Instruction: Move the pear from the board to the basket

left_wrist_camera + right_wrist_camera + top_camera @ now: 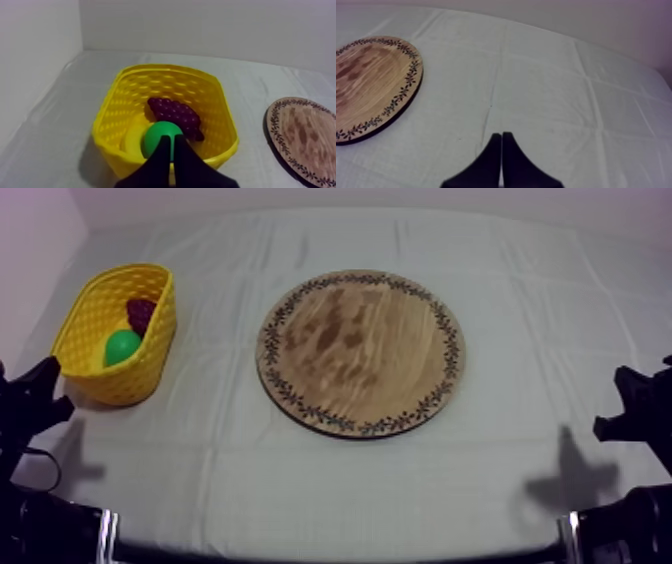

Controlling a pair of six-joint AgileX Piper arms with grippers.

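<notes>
Green toy pear (157,133): lay inside yellow woven basket (165,68), just beyond left gripper (171,139), fingers clenched, empty. Right gripper (501,136): likewise clenched.

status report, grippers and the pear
Left gripper shut, empty, near basket. Right gripper shut, empty. Pear off the board, in basket beside grapes. Nothing in the way.

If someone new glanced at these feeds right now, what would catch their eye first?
The yellow basket at the table's left stands out first, with the green pear and dark grapes inside it. Next comes the round board in the middle, with nothing on it. The left gripper sits shut just before the basket, and the right gripper sits shut over the cloth.
</notes>
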